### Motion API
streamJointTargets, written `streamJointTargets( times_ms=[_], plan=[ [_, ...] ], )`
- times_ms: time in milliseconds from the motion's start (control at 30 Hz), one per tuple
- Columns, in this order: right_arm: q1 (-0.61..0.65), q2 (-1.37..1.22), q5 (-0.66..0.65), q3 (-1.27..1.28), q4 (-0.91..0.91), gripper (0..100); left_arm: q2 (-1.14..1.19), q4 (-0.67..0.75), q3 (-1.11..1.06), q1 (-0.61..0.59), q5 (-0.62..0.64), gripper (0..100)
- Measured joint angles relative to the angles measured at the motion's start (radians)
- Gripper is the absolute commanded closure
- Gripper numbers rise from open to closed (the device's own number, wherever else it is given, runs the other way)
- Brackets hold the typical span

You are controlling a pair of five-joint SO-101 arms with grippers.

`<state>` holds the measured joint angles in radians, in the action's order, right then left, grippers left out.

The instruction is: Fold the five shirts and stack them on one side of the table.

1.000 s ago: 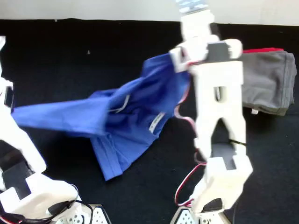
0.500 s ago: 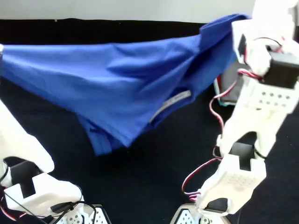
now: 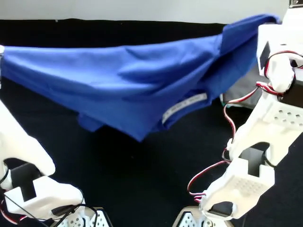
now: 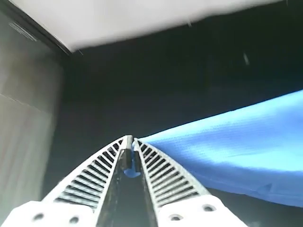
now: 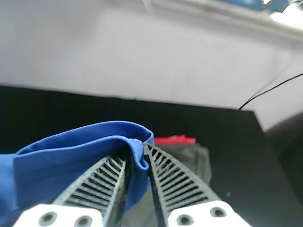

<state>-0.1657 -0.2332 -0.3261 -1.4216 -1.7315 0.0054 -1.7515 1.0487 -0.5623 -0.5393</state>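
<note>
A blue shirt (image 3: 123, 80) hangs stretched in the air across the black table (image 3: 142, 179), held at both ends. My left gripper (image 4: 131, 142) is shut on one corner of the blue shirt (image 4: 236, 142) at the far left. My right gripper (image 5: 141, 146) is shut on the other end of the blue shirt (image 5: 71, 161), high at the right. A white label (image 3: 184, 106) shows on the sagging underside. Behind the right arm lies a folded grey shirt (image 5: 189, 165) on a red one (image 5: 175, 139).
The right arm (image 3: 255, 142) with its red and white cables stands at the right front. The left arm's base (image 3: 28, 184) sits at the left front. The table's back edge meets a pale wall (image 3: 142, 9).
Both grippers have pulled apart and lifted the blue shirt off the table, spreading it wide. The right arm swung from the middle to the right.
</note>
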Motion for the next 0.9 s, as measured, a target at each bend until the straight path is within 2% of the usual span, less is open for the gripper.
streamJointTargets(
  times_ms=[200, 333, 433, 533, 667, 800, 900],
  plan=[
    [0.034, 0.008, 0.015, 0.0, -0.023, 99.2, 0.003, 0.014, -0.493, 0.0, 0.0, 99],
    [0.035, 0.084, 0.015, 0.074, -0.023, 99.2, 0.005, 0.173, -0.796, 0.0, 0.002, 99],
    [0.058, 0.193, 0.015, 0.216, -0.023, 99.2, 0.005, 0.338, -0.942, 0.0, 0.002, 99],
    [0.101, 0.324, 0.015, 0.419, -0.023, 99.2, 0.005, 0.466, -1.039, 0.0, 0.003, 99],
    [0.157, 0.462, 0.015, 0.721, -0.018, 99.2, 0.005, 0.509, -1.103, 0.012, 0.003, 94],
    [0.163, 0.554, 0.015, 0.959, 0.103, 99.2, 0.005, 0.493, -1.086, 0.031, 0.003, 82],
    [0.149, 0.583, 0.015, 1.066, 0.218, 99.2, 0.006, 0.373, -0.977, 0.037, 0.003, 82]
  ],
)
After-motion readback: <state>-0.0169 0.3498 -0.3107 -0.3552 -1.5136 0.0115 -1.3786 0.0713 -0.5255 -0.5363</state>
